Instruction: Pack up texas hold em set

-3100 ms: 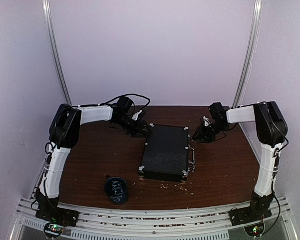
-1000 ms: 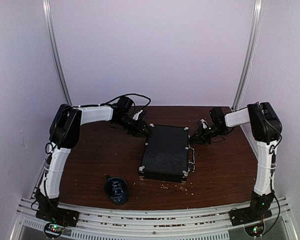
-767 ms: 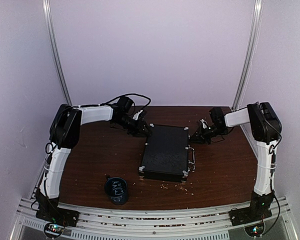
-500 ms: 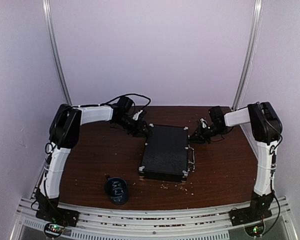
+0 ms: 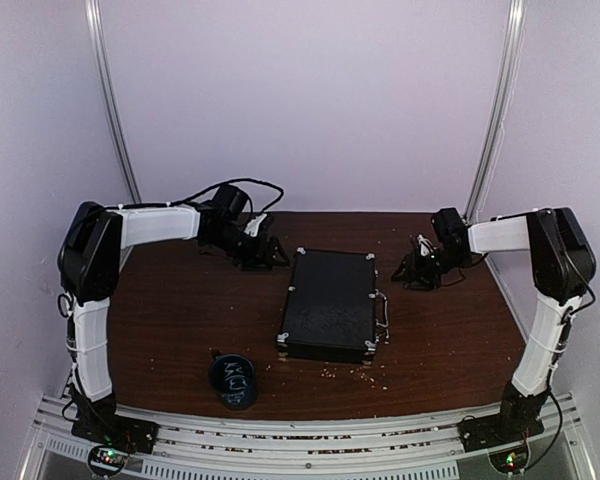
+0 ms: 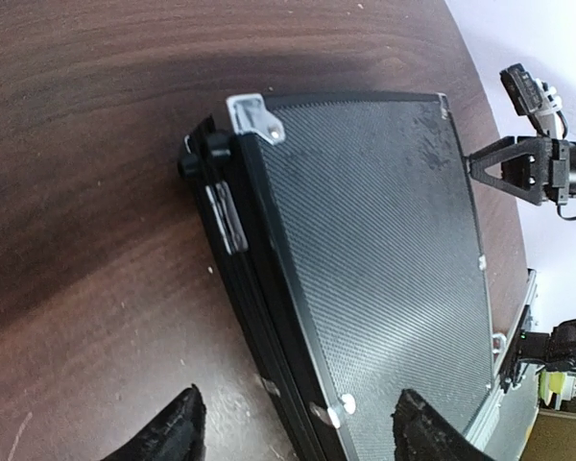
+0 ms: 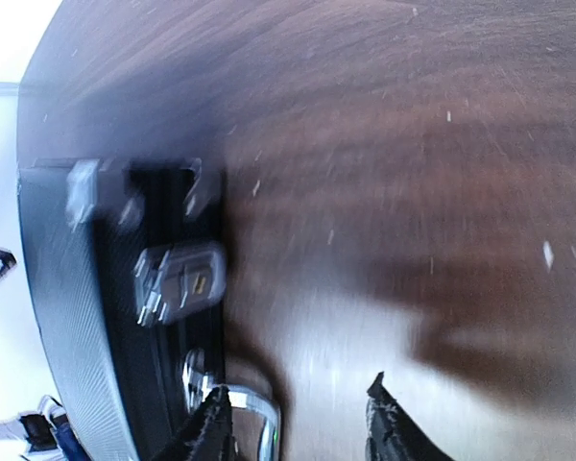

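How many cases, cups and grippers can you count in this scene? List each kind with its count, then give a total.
case: 1
cup: 1
grippers: 2 (left gripper, right gripper)
total: 4

Overhead light was soft and even. Right wrist view was motion-blurred, with pale glare on counter (image 7: 365, 331), lower centre. Left wrist view was sharp, with sheen on case (image 6: 384, 269).

Brown table (image 5: 180, 330): black case (image 5: 330, 305), cup (image 5: 233, 381) (scribbled)
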Robot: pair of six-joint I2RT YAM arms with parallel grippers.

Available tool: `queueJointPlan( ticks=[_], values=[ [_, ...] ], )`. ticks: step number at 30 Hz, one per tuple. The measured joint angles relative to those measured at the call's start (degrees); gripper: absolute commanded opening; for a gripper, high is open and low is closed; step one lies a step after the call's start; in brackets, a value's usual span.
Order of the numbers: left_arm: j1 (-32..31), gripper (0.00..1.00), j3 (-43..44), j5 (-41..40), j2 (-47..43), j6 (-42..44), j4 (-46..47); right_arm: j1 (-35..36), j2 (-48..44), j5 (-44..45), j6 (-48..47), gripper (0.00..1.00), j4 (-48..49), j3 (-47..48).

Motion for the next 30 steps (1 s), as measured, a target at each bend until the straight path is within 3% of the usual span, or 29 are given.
queueJointPlan(
  ticks=[5, 12, 23, 30],
  values=[
    [-1.49, 0.7, -4.9, -0.15, -4.04, -1.11, 0.72, 0.48, -9.75, 0.11, -0.92, 0.59, -2.89, -6.03],
    [-6.99, 0.7, -11.52, -2.32, -6.34, -4.04, 0.87, 4.13, -20.33, -1.7, -1.92, 0.61, -7.48, -15.96],
    [-10.21, 0.66, -15.56, -2.99, -9.22, -6.38, 1.66, 13.62, -25.73, -4.04, 2.56, 0.61, -8.31, -22.32],
    [-11.34, 0.63, -19.82, -4.59, -13.42, -5.77, 1.66, 15.21, -26.67, -1.44, 7.19, 0.54, -4.57, -25.18]
  ],
)
